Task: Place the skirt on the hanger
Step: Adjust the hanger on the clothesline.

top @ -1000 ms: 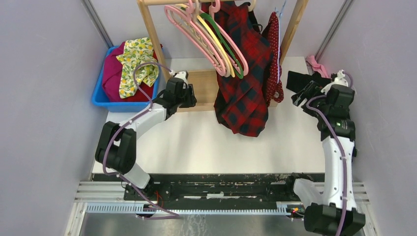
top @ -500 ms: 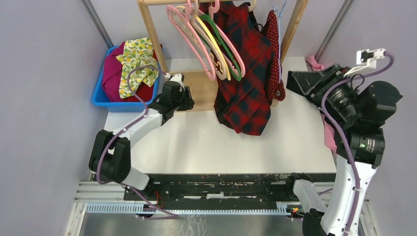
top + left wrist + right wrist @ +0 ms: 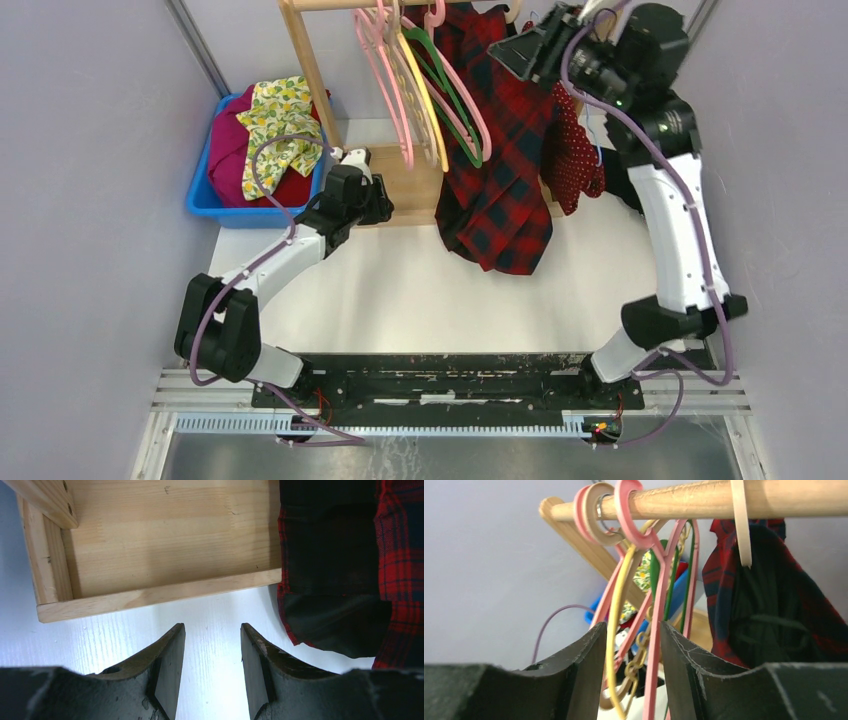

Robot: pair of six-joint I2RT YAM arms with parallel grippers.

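We are seeing open table [image 3: 420, 290] before the rack [image 3: 312, 70]; the skirt [image 3: 573, 155] is hanging lengthwise, hem downward; left gripper [image 3: 212, 630] and right gripper [image 3: 633, 628] are gaping half-open, empty.

No writing, label, brand mark, number or sign can be read anywhere in these views; every surface shown is plain or merely patterned.

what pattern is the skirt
The skirt is dark red with tiny white dots, clearest in the top external view.
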